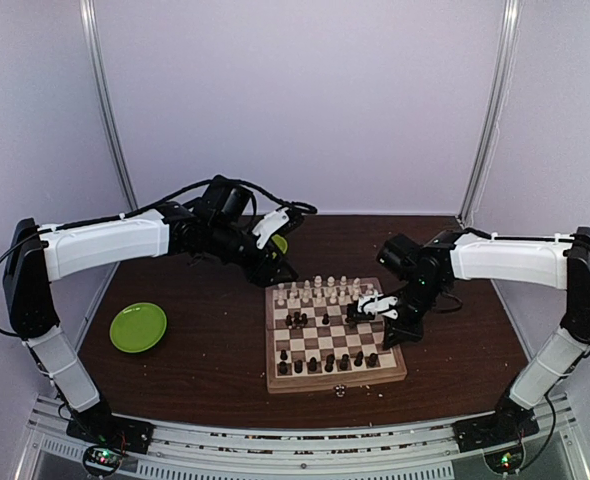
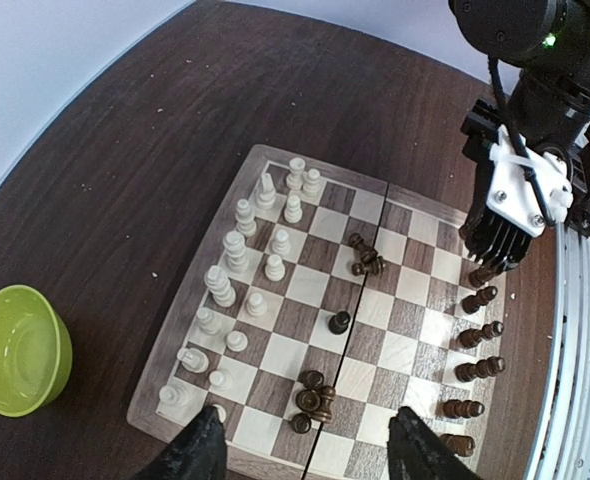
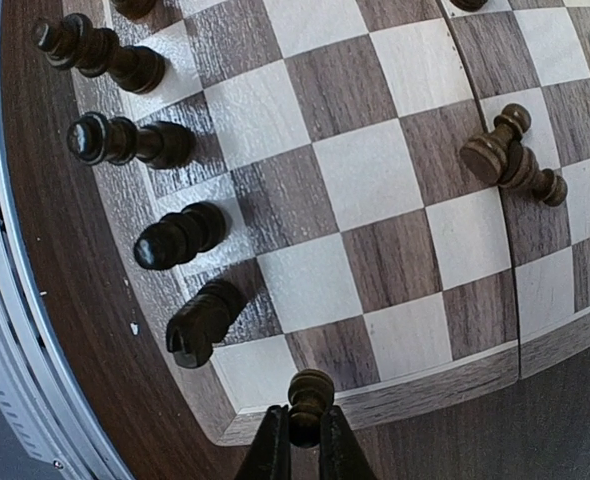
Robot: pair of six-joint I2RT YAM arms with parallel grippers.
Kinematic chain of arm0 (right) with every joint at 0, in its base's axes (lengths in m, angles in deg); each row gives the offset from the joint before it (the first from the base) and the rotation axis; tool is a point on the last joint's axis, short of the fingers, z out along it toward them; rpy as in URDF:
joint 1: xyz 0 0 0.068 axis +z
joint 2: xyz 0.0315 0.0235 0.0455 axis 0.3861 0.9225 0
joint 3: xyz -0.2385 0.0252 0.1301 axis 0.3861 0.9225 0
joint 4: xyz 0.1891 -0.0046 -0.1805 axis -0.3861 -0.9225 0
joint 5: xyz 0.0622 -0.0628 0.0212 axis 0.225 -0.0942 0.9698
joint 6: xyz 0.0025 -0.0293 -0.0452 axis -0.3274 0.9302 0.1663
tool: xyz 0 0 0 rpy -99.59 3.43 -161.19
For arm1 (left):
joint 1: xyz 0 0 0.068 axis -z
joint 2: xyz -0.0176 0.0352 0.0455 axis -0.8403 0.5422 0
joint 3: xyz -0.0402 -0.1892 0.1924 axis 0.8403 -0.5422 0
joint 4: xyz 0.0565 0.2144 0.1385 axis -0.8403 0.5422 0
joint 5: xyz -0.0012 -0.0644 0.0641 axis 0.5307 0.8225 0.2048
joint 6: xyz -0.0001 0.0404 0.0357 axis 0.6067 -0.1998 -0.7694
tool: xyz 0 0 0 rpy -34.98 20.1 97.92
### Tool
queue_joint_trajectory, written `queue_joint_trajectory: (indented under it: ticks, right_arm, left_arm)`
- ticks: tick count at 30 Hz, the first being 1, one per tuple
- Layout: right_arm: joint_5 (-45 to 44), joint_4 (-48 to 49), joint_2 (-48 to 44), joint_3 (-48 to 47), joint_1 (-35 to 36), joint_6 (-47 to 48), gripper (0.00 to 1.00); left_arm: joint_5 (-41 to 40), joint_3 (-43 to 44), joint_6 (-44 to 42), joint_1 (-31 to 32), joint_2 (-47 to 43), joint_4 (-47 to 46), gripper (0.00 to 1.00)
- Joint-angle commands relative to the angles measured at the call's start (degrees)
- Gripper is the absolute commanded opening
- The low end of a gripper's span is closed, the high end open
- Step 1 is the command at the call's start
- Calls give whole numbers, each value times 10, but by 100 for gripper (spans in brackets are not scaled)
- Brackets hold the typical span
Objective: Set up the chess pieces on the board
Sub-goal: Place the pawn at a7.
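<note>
The board (image 1: 337,384) lies mid-table. Cream chess pieces (image 2: 243,255) fill two rows on its far side, and dark ones (image 2: 478,335) line the near edge. Loose dark pieces lie in two heaps (image 2: 317,400) (image 2: 367,260), with one dark pawn (image 2: 340,322) upright between them. My right gripper (image 3: 305,440) is shut on a dark pawn (image 3: 310,395), held just above the board's near right corner, beside a dark knight (image 3: 205,322). My left gripper (image 2: 310,455) hovers open and empty over the board's far left corner (image 1: 275,268).
A lime-green plate (image 1: 138,327) sits on the table left of the board. A lime-green bowl (image 2: 20,350) stands behind the board's far left corner. Pale crumbs dot the dark tabletop. Two dark pieces (image 3: 510,160) lie tipped over mid-board.
</note>
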Motion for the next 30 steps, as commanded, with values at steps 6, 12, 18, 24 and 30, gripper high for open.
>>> queue_joint_trajectory:
  ticks: [6, 12, 18, 24, 30]
  right_arm:
    - [-10, 25, 11, 2, -1, -4, 9]
    - [-19, 25, 27, 3, -1, -3, 10]
    - [-31, 31, 34, 8, -1, -2, 16]
    - [-2, 15, -12, -6, -10, -6, 32]
    - [51, 21, -102, -3, -88, -15, 38]
  left_arm:
    - [11, 5, 5, 2, -3, -21, 57]
    - [14, 6, 6, 2, -3, -19, 57]
    - [14, 8, 6, 2, -2, -17, 57]
    - [-6, 9, 13, 4, -1, -17, 57]
    - [-126, 42, 41, 54, 16, -9, 56]
